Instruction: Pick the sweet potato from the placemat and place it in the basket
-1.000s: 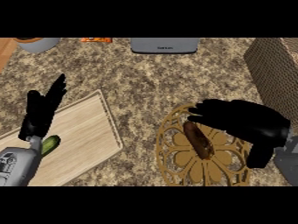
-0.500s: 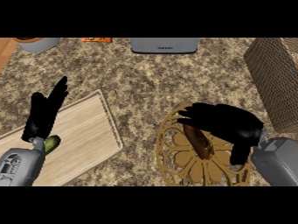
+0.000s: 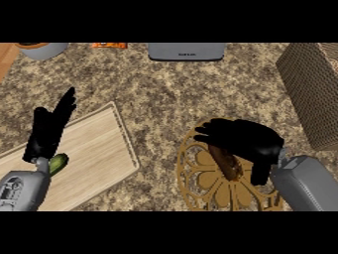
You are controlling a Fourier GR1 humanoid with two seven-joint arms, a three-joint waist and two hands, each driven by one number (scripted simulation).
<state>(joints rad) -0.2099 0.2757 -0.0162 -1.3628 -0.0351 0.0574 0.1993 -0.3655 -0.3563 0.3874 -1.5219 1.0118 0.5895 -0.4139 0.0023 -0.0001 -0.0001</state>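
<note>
1. Containers
- The basket [image 3: 319, 94], woven and brown, stands on the counter [image 3: 171, 94] at the view's right edge. Only a strip of its inside shows at the upper right corner, and what it holds cannot be told.
- A grey bowl [image 3: 45, 49] sits at the upper left, cut off by the view's edge. Its contents cannot be made out.

2. Task item
- The sweet potato [image 3: 228, 162], brown and elongated, lies on the placemat [image 3: 197, 186]. The placemat is a round golden openwork mat, well apart from the basket.

3. Writing
- A grey appliance [image 3: 186, 50] at the top centre carries a small mark that is too small to read.
- An orange item [image 3: 109, 45] beside the bowl shows no readable text.

4. Hand pose
- The right robot hand [image 3: 246, 140] is arched, palm down, over the upper end of the sweet potato and hides that end. Whether it is clamped on the sweet potato cannot be told.
- The left robot hand [image 3: 48, 130] rests at the view's left over a wooden board [image 3: 98, 149], with its fingers straight, apart and pointing up. It holds nothing.
- A small green item [image 3: 58, 162] lies on the board just beside the left wrist.
</note>
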